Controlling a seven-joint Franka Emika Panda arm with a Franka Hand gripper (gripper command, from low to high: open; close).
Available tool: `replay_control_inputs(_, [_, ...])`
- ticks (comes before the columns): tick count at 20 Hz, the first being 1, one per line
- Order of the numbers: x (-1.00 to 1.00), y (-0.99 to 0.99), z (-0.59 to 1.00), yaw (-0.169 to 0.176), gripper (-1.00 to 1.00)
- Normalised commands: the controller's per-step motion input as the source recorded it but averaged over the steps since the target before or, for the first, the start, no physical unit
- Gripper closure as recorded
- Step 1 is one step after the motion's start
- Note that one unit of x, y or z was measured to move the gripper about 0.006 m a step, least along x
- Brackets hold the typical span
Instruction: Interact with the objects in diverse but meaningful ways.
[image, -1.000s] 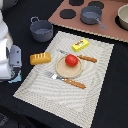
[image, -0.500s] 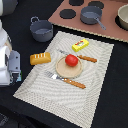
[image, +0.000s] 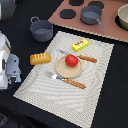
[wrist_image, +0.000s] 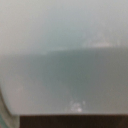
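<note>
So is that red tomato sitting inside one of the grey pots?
No, the red tomato rests on the tan round plate in the middle of the mat, apart from both pots.

The wrist view is a pale grey-green blur; nothing in it can be told. The arm (image: 7, 62) is cut off at the exterior view's left edge, its gripper's jaws in view.
</note>
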Motion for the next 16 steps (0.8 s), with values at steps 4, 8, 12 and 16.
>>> replay_control_inputs(4, [0.05, -0.12, 0.50, -0.002, 1.00])
replay_control_inputs(8, [0.42, -0.04, 1.00, -0.021, 1.00])
replay_control_inputs(12, [0.75, 0.00, 0.90, -0.044, 1.00])
replay_control_inputs(16, [0.89, -0.01, 0.57, -0.032, 1.00])
